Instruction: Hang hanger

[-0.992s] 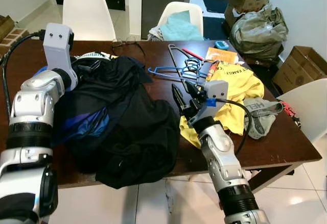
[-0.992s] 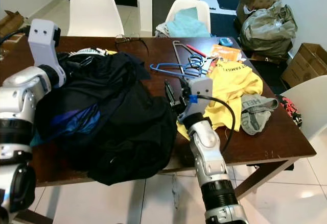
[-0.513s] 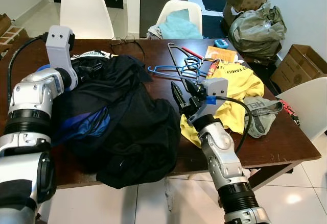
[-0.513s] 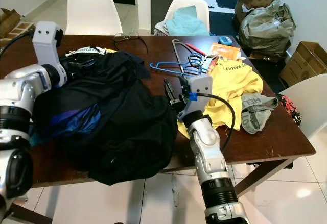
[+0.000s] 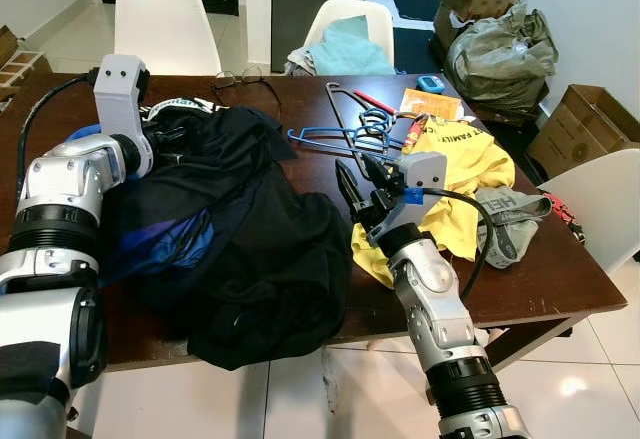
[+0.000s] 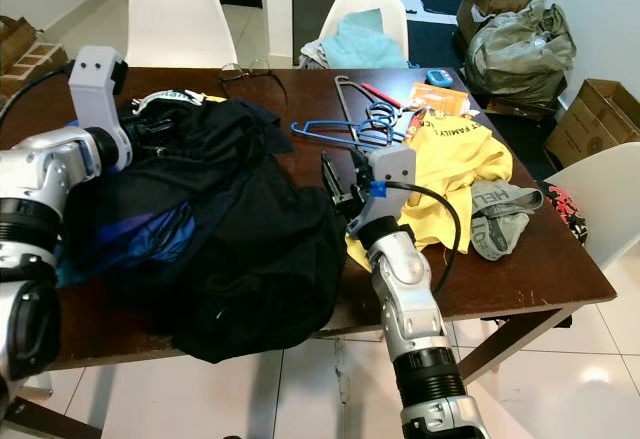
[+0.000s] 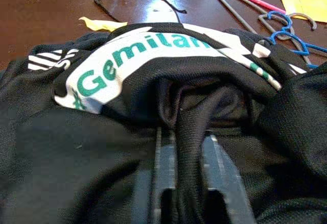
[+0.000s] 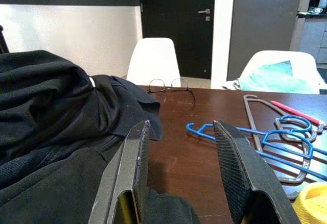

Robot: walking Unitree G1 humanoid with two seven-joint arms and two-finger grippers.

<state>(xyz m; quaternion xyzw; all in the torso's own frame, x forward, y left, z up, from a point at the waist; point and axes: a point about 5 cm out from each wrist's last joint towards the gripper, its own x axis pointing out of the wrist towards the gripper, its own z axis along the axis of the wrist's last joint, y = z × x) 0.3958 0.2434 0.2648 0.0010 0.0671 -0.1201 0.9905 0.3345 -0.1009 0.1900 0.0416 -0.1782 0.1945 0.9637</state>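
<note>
Nearest to us, a heap of black clothing [image 5: 230, 249] spills over the front edge of the bench [image 5: 540, 289] and covers most of its left half. Our right end effector [image 5: 357, 181] hovers well above the bench at the heap's right edge, fingers spread wide and holding nothing; its wrist view looks between the two black fingers [image 8: 232, 170] straight toward the blue hangers [image 8: 265, 142]. Beside that arm lies a yellow shirt [image 5: 462, 174], with a grey garment [image 5: 505, 227] touching its far side.

Our left end effector [image 7: 186, 183] is buried in the dark heap near a jersey with green lettering [image 7: 148, 55]; a fold of black fabric sits between its fingers, so we judge it pinched on the cloth.

Over the last second very little has changed: the right arm has held its pose with fingers apart, and the left arm has shifted only slightly, much of that likely our own head moving. We judge the hanger pickup not yet begun.

Farther back, the blue hangers [image 5: 345, 136] and a grey hanger [image 5: 345, 109] lie flat mid-bench, well apart from both arms. Beyond them sit spectacles [image 5: 240, 79], an orange packet [image 5: 432, 106], and white chairs [image 5: 165, 14].
</note>
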